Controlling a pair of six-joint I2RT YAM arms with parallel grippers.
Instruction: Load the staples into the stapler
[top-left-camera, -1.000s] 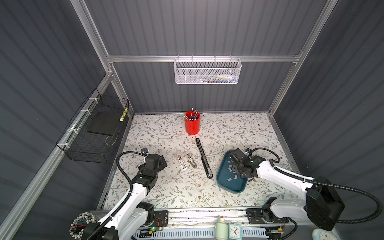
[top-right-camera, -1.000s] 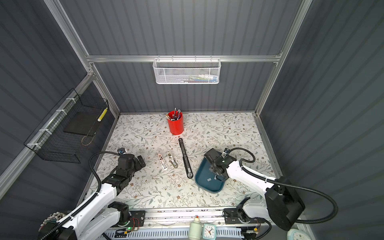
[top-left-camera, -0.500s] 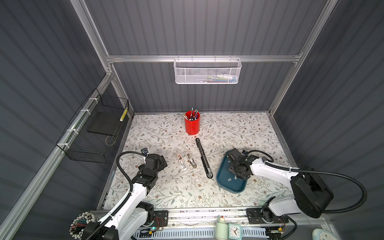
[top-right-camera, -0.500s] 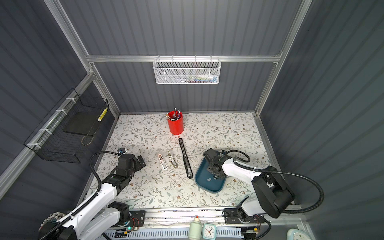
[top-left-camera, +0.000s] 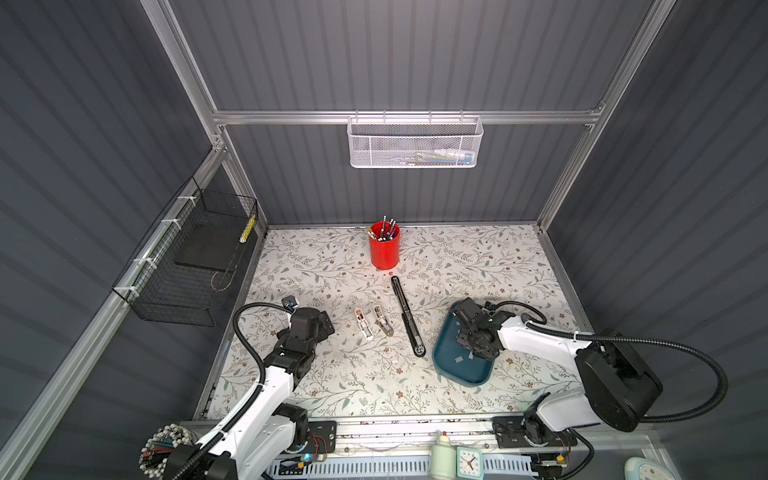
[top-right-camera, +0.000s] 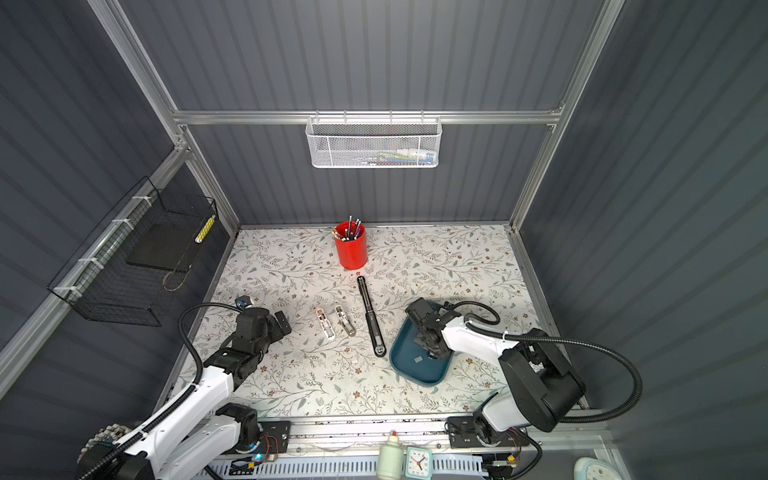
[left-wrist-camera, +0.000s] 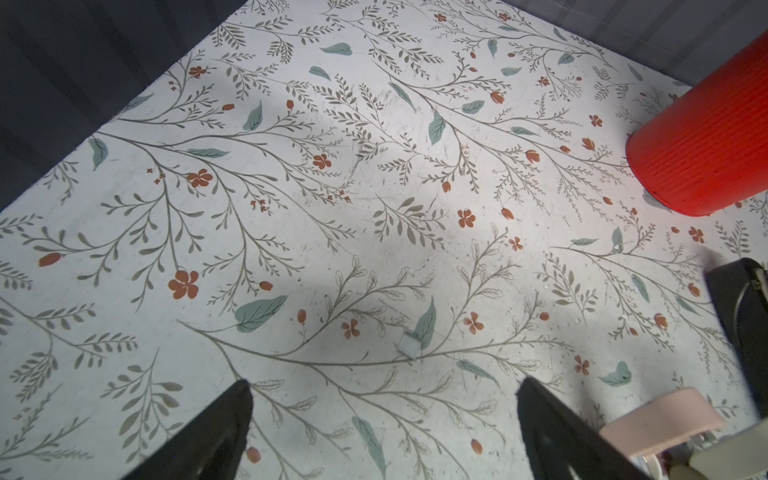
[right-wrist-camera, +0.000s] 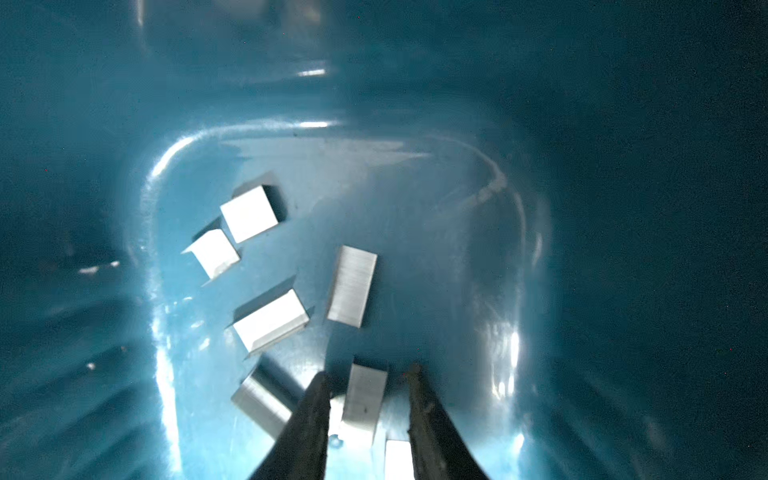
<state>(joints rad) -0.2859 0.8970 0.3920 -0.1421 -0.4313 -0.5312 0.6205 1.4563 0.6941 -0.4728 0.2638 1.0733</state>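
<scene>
The teal tray (top-left-camera: 451, 349) sits toward the right front corner of the floral counter (top-left-camera: 332, 374), and the staples (right-wrist-camera: 352, 286) lie loose on its floor; 7 short grey strips show in the right wrist view. The right gripper (right-wrist-camera: 366, 370) is down inside the tray, its jaws partly apart and standing on either side of 1 strip (right-wrist-camera: 365, 399), with a gap at each side, so nothing is grasped. The left gripper (left-wrist-camera: 384, 383) hangs released, jaws wide, over bare counter near the left edge, holding nothing. 1 stray grey strip (left-wrist-camera: 409, 345) lies on the counter just ahead of its tips. What looks like a long black stapler (top-left-camera: 406, 318) lies opened flat near the middle of the counter, just beside the tray's left rim. 2 small pale stapler-like pieces (top-left-camera: 374, 323) lie side by side between it and the left gripper. A red pen cup (top-left-camera: 384, 251) stands near the back edge.
</scene>
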